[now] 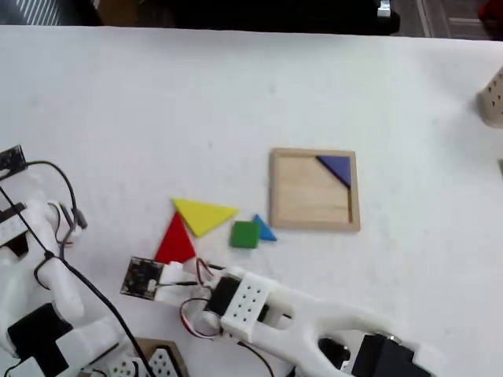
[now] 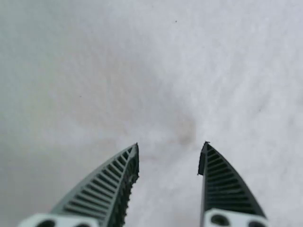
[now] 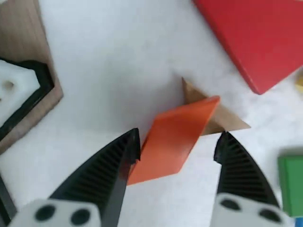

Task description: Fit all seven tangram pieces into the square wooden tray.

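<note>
The worktop (image 1: 236, 94) carries the square wooden tray (image 1: 299, 196) just right of centre in the high view. It holds a single piece, a dark blue triangle (image 1: 336, 166) tucked into its upper right corner, so I judge one of seven done and six left. Left of the tray lie the yellow triangle (image 1: 203, 214) and the red triangle (image 1: 176, 240), then the green square (image 1: 244, 234) with a small blue triangle (image 1: 264, 228) touching it. My right end effector (image 3: 179, 134) is spread wide, gripping nothing, with an orange parallelogram (image 3: 175, 137) lying between its fingers. My left end effector (image 2: 170, 144) is also wide apart, over bare worktop. In the high view my right arm hides the orange piece. A tan triangle (image 3: 226, 120) lies half under it, likely the seventh piece, though I cannot make out its full outline.
</note>
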You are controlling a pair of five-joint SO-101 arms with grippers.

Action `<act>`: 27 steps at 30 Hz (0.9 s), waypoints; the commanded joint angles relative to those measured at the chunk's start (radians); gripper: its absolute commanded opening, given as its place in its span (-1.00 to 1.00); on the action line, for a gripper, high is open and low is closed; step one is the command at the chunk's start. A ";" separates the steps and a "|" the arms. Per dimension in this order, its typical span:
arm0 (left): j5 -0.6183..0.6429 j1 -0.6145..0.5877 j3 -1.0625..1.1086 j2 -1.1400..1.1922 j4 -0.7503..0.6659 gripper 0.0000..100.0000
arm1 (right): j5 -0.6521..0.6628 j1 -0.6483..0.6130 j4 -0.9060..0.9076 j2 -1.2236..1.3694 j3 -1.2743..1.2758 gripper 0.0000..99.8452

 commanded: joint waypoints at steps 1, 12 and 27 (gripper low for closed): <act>-0.017 -0.002 -0.048 0.004 0.000 -0.58 | -0.008 -0.001 -0.024 -0.027 -0.005 -0.49; -0.017 -0.004 -0.044 0.004 0.000 -0.58 | -0.009 0.079 -0.016 0.068 -0.071 -0.50; -0.017 -0.004 -0.043 0.004 0.000 -0.58 | -0.003 0.173 0.093 0.114 -0.123 -0.49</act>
